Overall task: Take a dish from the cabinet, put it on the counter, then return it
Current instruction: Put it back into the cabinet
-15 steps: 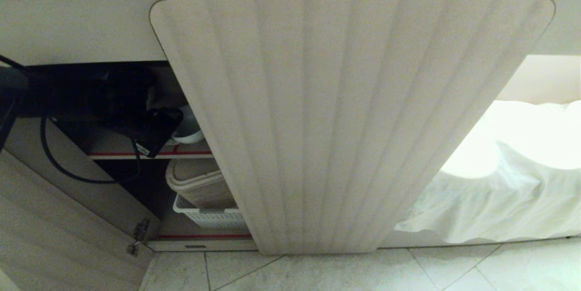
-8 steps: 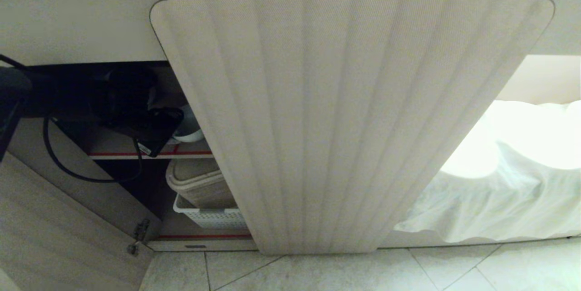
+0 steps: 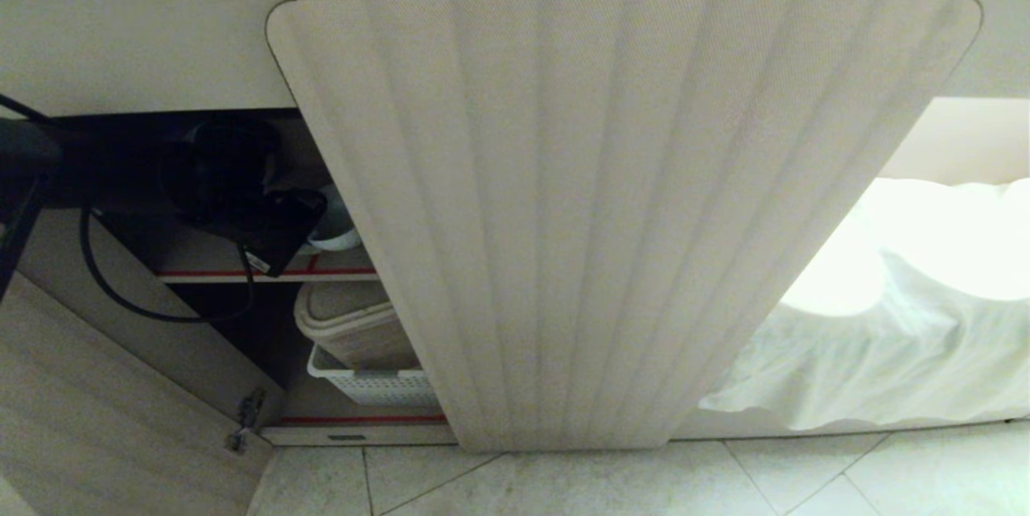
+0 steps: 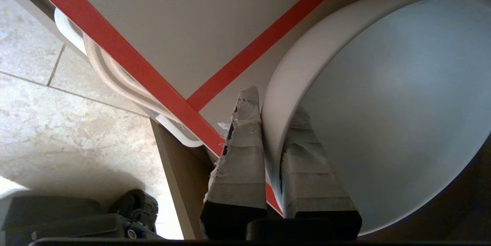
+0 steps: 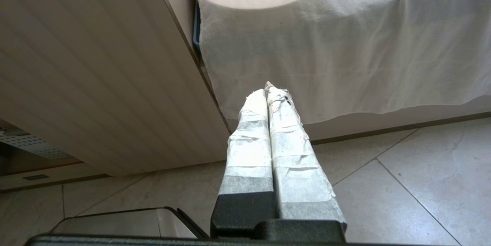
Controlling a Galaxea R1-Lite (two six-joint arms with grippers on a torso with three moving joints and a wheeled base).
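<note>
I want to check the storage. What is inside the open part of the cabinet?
On the upper shelf, the left gripper pinches the white bowl; below, beige containers sit in a white basket. The fluted door hides the rest.

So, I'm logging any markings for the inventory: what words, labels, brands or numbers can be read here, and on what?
No text is readable in any view.
A small white tag on the left gripper in the head view: too small to read.
The dish, the cabinet door and the white basket: no visible lettering.
</note>
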